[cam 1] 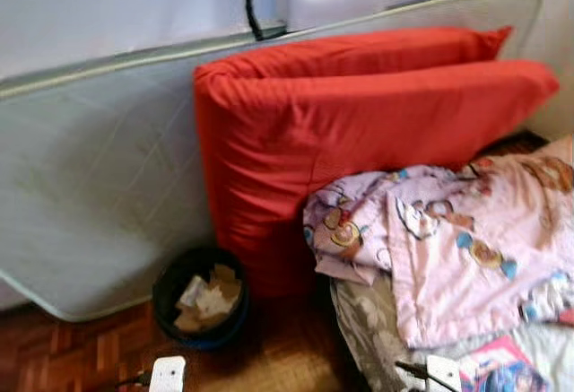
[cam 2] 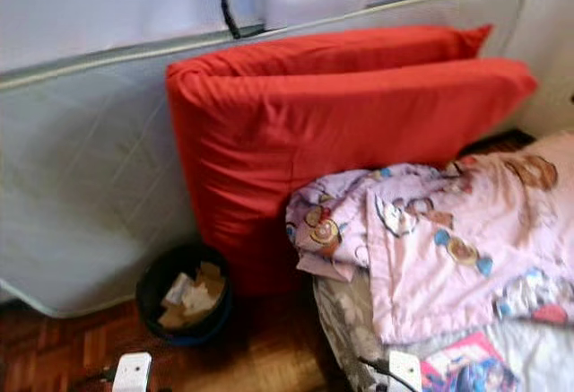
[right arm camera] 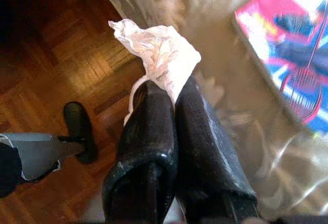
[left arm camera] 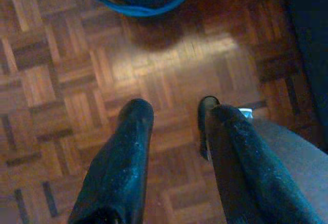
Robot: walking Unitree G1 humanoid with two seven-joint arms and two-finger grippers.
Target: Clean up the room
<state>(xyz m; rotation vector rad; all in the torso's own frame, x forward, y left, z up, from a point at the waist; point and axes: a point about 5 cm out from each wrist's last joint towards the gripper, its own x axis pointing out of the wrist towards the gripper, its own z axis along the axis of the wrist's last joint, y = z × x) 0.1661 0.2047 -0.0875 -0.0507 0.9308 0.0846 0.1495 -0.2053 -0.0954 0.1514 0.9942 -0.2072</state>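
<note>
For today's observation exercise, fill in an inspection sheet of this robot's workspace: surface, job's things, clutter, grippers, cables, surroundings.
Surface: parquet floor.
Job's things: crumpled tissue held by the right gripper; dark waste bin with paper scraps, on the floor by the mattress.
Clutter: pink cartoon blanket heaped on bedding; colourful book.
Grippers: right shut on the tissue; left gripper open above the floor.
Cables: black cable hanging down the wall.
Surroundings: grey mattress and red cushions leaning against the wall.

Both eye views are looking forward and down from the head, sharing the red cushion [cam 1: 359, 132] and dark bin [cam 1: 201, 295]. The left wrist camera is facing the parquet floor [left arm camera: 77, 80] closely; the right wrist camera is looking along its fingers toward floor and bedding.
</note>
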